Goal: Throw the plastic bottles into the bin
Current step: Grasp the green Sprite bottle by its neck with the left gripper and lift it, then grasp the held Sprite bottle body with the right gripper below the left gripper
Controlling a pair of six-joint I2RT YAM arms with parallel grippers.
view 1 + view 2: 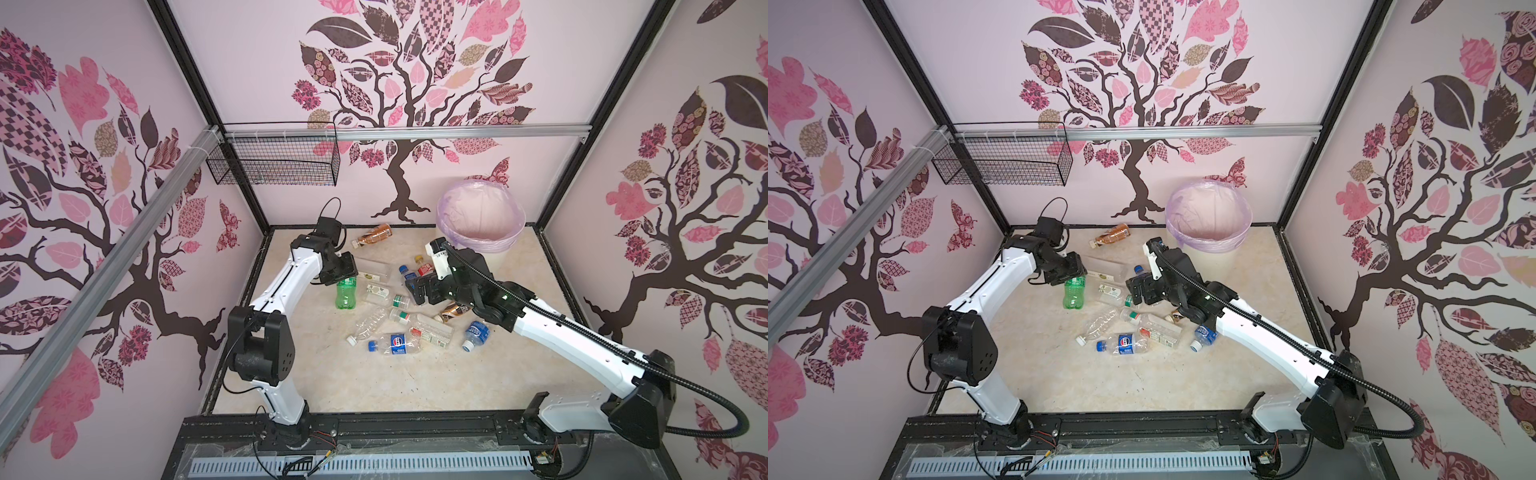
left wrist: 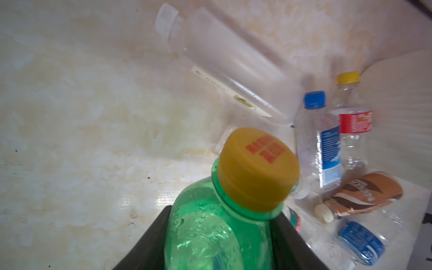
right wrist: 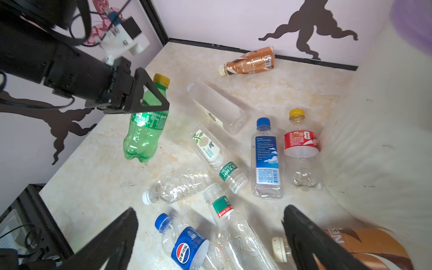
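The green bottle [image 2: 210,233] with the yellow cap fills the lower middle of the left wrist view. The two black fingers of the left gripper [image 1: 341,274] are clamped on its shoulders. In the right wrist view it stands upright at centre left; whether its base is clear of the floor [image 1: 324,374] cannot be told.

The right gripper [image 3: 210,231] hangs with its jaws spread wide and empty over the clear bottles [image 3: 177,189] lying in the middle of the heap. Roughly a dozen bottles in all are out on the floor, lying or standing, among them a brown bottle [image 1: 374,235] by the back wall at upper centre.

The bin [image 1: 515,235] sits at the upper right of the floor in both top views. The part of its lilac-lined inside that shows holds no bottle. So the job looks barely begun: one bottle gripped, none seen binned, the rest waiting.
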